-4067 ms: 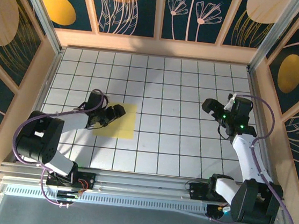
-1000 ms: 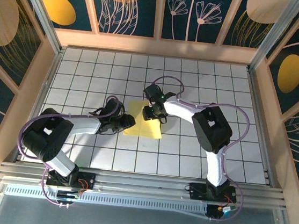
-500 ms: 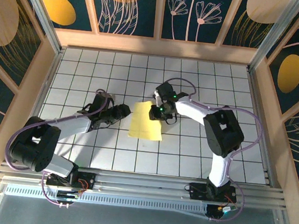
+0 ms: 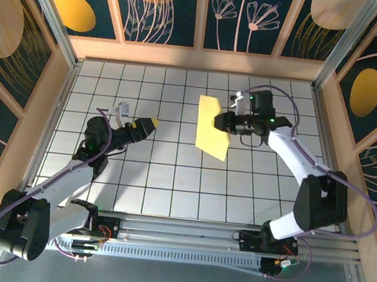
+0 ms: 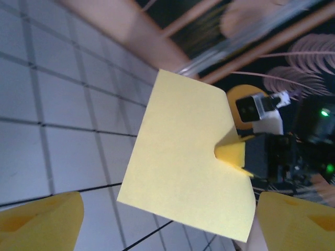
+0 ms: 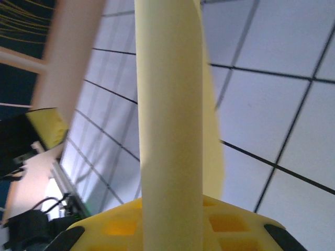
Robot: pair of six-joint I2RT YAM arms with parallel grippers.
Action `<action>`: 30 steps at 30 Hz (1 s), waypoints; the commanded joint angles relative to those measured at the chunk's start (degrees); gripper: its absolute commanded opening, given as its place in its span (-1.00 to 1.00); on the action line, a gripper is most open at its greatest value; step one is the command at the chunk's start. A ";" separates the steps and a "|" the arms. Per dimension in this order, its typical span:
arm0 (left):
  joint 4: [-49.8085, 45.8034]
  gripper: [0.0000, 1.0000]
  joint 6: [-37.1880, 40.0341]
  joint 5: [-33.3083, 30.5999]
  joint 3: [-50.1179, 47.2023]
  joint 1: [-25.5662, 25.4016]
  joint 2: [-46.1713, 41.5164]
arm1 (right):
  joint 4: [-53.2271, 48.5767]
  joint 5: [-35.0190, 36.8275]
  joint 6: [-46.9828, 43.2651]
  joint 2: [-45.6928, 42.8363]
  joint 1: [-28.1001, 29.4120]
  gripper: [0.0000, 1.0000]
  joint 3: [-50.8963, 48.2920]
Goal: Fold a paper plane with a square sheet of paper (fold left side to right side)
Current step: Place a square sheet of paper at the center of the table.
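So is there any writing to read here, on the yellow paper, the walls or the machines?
No text can be read anywhere.
The paper is plain yellow, with no print.
The wall panels bear only painted ovals and plants, no words.
The table has only grid lines.
A white part by the right gripper is too blurred to tell whether it carries a label.

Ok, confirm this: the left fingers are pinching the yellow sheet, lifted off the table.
Wrong arm: the right fingers are pinching the square sheet of paper, lifted off the table. The top external view shows it.
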 commanded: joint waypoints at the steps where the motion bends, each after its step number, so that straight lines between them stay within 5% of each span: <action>1: 10.35 0.75 2.40 7.53 0.11 0.26 -0.49 | -3.29 -10.43 -3.65 -4.51 -0.42 -0.57 2.20; 12: 24.39 0.79 1.47 16.48 3.39 -0.58 5.40 | 4.49 -25.90 4.05 -11.57 3.36 -0.59 4.79; 24: 16.88 0.77 11.38 25.42 12.11 -3.17 6.85 | 7.94 -27.36 5.91 -9.42 10.68 -0.59 8.45; 27: 12.72 0.59 13.93 27.11 14.31 -4.72 7.07 | 4.70 -26.07 2.81 -8.42 10.65 -0.59 9.75; 30: 10.37 0.09 15.18 28.12 15.82 -5.50 7.39 | -0.33 -23.43 -1.45 -7.17 10.49 -0.59 11.32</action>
